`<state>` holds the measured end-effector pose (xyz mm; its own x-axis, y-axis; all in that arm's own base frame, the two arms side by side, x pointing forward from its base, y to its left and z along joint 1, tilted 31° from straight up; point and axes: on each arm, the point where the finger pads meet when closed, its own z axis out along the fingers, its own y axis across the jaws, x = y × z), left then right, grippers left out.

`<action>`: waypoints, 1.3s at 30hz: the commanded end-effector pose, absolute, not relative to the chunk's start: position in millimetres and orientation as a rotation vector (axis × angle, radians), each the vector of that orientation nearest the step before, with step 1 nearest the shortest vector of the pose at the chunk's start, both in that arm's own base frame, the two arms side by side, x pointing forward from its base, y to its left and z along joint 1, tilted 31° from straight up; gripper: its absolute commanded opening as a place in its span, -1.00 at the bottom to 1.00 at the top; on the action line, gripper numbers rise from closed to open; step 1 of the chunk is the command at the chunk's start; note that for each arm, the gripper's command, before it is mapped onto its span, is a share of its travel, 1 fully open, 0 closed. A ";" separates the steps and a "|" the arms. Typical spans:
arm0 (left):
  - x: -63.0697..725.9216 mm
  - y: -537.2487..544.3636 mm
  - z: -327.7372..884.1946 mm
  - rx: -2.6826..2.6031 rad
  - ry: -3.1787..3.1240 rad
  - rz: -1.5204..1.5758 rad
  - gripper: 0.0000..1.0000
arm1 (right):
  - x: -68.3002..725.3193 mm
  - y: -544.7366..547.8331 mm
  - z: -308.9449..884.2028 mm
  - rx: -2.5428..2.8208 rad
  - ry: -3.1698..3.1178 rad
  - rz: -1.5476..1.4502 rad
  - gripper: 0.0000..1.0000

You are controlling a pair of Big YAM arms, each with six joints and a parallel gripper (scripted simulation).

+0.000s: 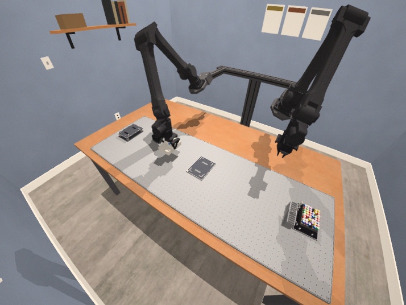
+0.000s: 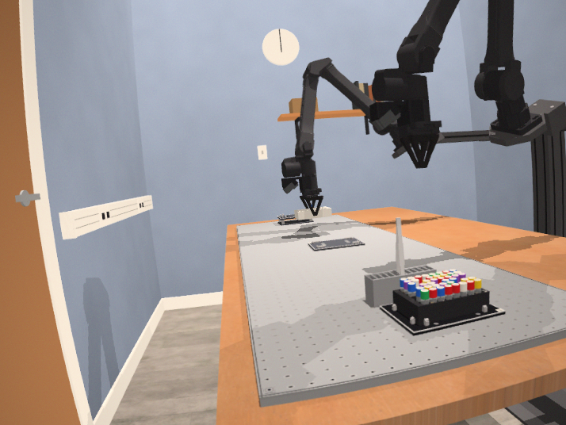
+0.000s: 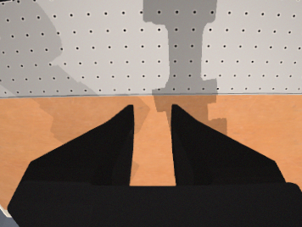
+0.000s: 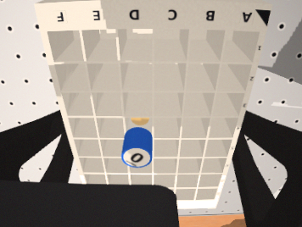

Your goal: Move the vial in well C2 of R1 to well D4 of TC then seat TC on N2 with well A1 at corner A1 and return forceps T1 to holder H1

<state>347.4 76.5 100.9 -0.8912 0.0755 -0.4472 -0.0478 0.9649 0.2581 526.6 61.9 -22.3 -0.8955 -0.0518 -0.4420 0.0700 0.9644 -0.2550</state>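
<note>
My right gripper (image 1: 174, 144) (image 2: 315, 213) (image 4: 153, 113) is shut on the pale tube carrier TC (image 2: 326, 212) (image 4: 153, 18), gripping its long sides above the board, between the flat nest and N2. One blue-capped vial (image 4: 137, 141) stands in TC at well D4. The raised nest N2 (image 1: 130, 131) (image 2: 287, 222) is bare. My left gripper (image 1: 282, 155) (image 2: 421, 166) (image 3: 152, 113) is empty and narrowly open, high over the table's back edge. Forceps T1 (image 2: 399, 251) stand in holder H1 (image 1: 291, 214) (image 2: 380, 290). Vial rack R1 (image 2: 443, 312) holds several capped vials. Its single wells are too small to tell.
A flat dark nest (image 1: 201, 168) (image 2: 335, 244) with corner locators lies mid-board, between TC and H1. R1's nest plate (image 2: 415, 330) is beside H1 at the far end of the perforated board (image 1: 229, 203). A dark upright post (image 1: 251, 101) stands behind the table.
</note>
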 end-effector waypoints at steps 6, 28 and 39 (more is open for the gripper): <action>354.4 78.8 109.3 -0.001 2.627 0.364 -0.52 | 532.5 50.9 -3.6 -0.003 2.622 -0.358 -1.00; 354.4 78.8 109.3 -0.001 2.627 0.364 -0.52 | 531.3 18.7 5.9 -0.004 2.619 -0.360 -1.00; 354.4 78.8 109.3 -0.001 2.627 0.364 -0.52 | 534.6 4.6 13.1 -0.002 2.609 -0.359 -1.00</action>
<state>347.4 76.5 100.9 -0.8912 0.0755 -0.4472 -0.0478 0.9649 0.2581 523.1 11.1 -7.9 -0.8955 -0.0570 -0.4415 0.0640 0.9650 -0.2544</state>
